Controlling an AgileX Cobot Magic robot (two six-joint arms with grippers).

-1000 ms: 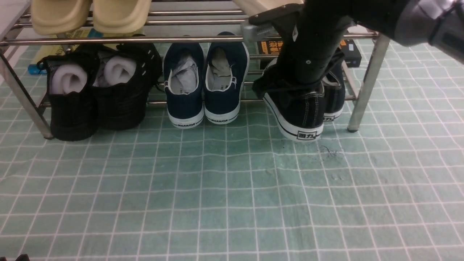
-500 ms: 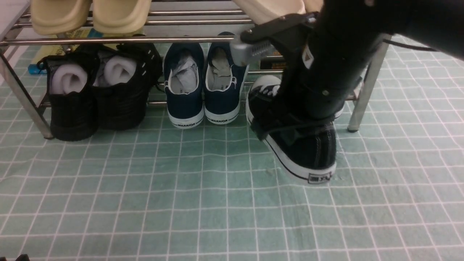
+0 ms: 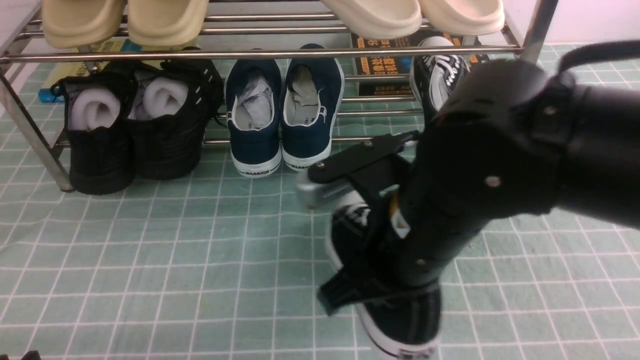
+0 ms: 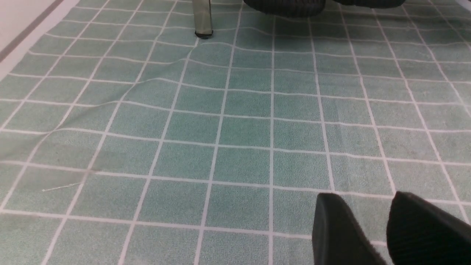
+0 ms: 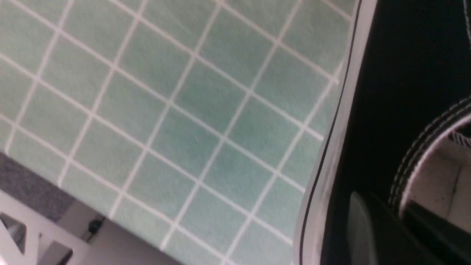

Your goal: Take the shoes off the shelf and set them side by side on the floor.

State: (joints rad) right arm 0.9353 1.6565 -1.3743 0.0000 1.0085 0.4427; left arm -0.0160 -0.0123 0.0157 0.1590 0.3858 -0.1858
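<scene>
Front view: wrinkled green grid floor (image 3: pixel 150 280)

Right arm (image 3: pixel 500 165): matte black cylindrical housings; round silver screws (image 3: pixel 492 181); black cable (image 3: pixel 595 50) looping at right; black bracket (image 3: pixel 360 157) carrying silver-grey block (image 3: pixel 325 192), possibly a camera; small white-and-orange label (image 3: pixel 400 225). Left gripper (image 4: pixel 369 206): two black fingers (image 4: pixel 423 235), finely ribbed.

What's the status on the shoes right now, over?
Right end effector shut on one shoe, out over floor. Left end effector open, empty. Other shoe on shelf. No obstruction seen.
</scene>
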